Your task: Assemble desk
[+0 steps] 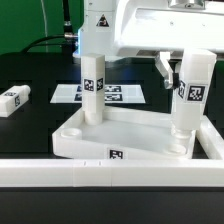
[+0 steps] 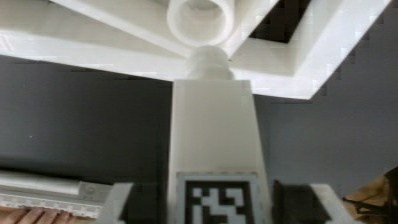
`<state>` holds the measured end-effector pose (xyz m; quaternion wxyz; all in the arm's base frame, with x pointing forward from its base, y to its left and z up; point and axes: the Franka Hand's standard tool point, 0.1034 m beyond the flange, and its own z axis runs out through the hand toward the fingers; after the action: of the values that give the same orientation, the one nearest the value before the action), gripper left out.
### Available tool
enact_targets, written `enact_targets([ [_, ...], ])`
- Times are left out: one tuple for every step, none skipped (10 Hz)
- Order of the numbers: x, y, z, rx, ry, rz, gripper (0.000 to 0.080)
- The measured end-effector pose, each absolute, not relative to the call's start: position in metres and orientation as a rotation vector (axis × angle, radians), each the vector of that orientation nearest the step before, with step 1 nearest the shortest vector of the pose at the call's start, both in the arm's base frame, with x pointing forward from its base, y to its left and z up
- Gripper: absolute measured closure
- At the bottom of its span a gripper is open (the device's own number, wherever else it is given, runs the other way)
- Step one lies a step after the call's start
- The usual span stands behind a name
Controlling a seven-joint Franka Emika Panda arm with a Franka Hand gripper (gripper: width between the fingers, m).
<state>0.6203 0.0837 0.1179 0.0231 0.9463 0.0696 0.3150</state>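
The white desk tabletop [image 1: 75,138] lies with its rim up on the black table. One tagged white leg [image 1: 93,88] stands upright in its far corner socket on the exterior view's left. My gripper [image 1: 188,70] is shut on a second tagged leg [image 1: 190,98], held upright over the near corner on the exterior view's right. In the wrist view this leg [image 2: 217,130] runs out from between my gripper [image 2: 221,206] fingers, and its narrow peg end is still clear of the round corner socket [image 2: 198,17]. A third leg [image 1: 14,100] lies loose at the exterior view's left.
The marker board [image 1: 122,95] lies flat behind the tabletop. A long white bar [image 1: 100,176] spans the foreground in front of the tabletop. The arm's white body [image 1: 150,25] hangs over the back of the scene.
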Motion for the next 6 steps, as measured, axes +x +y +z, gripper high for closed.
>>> enact_targets([
  [0.620,0.086,0.119,2.936,0.220,0.964,0.0514],
  [0.620,0.085,0.117,2.936,0.218,0.960,0.0514],
  [0.620,0.085,0.117,2.937,0.218,0.959,0.0514],
  [0.620,0.084,0.117,2.938,0.219,0.954,0.0514],
  [0.620,0.081,0.121,2.948,0.216,0.934,0.0514],
  [0.621,0.077,0.128,2.954,0.220,0.918,0.0514],
])
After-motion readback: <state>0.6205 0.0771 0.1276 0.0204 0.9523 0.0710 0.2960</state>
